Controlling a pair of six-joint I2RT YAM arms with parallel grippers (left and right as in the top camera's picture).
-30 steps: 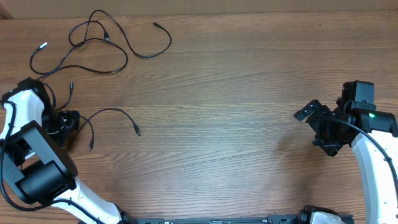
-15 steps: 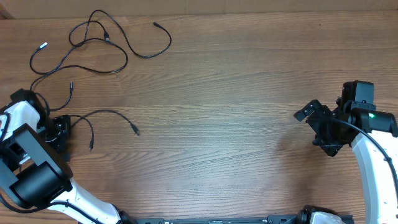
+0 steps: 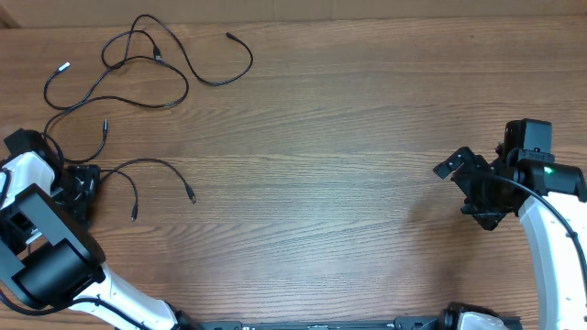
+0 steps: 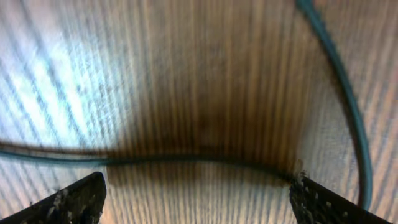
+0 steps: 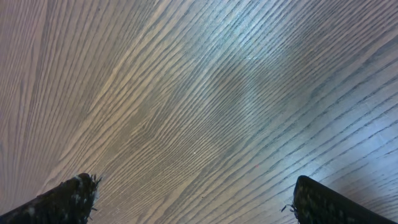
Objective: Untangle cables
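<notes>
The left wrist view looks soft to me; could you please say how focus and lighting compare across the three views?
Left wrist: the thin black cable is blurred, a dark shadow on the brown wooden table around it, pale glare at left. Right wrist: grain sharp, bluish sheen. Overhead: even light, sharp.

The left gripper (image 3: pixel 84 180) points straight down, its fingers (image 4: pixel 78 200) spread wide apart, and the white left arm (image 3: pixel 26 170) is folded close behind it. The right gripper (image 3: pixel 468 192) gapes equally wide, and the right arm (image 3: pixel 548 238) curves away behind it.
</notes>
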